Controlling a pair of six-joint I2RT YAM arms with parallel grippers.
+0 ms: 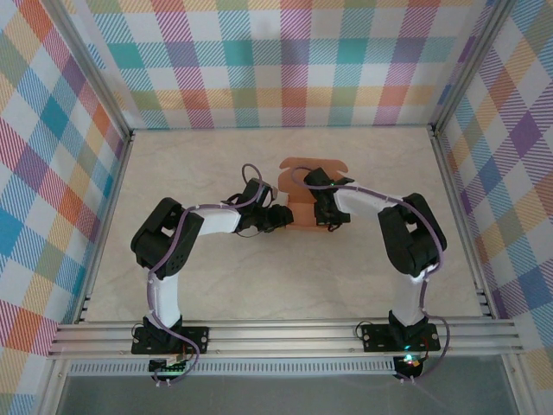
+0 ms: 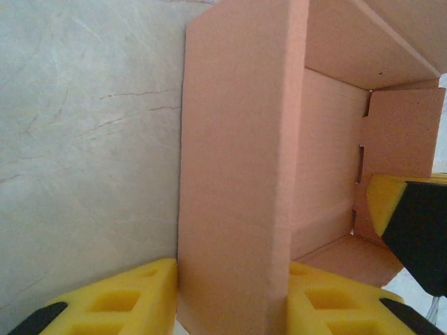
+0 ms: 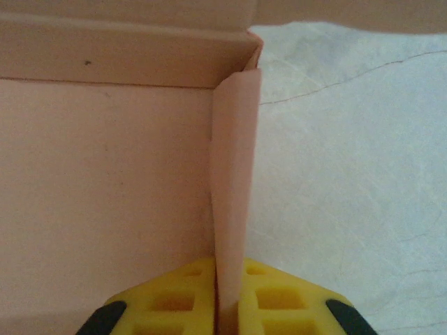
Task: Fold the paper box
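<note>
Marbled tabletop (image 1: 216, 285), paper box (image 1: 302, 166) partly raised, left gripper (image 2: 234, 296) clamped on one box wall, right gripper (image 3: 227, 296) pinching another.

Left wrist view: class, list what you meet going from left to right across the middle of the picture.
Table → the paper box's upright outer wall → the box's inside wall → one of the right gripper's fingers.

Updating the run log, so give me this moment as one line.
paper box: partly folded, on table | left claw: grips side wall | right claw: pinches thin flap
</note>
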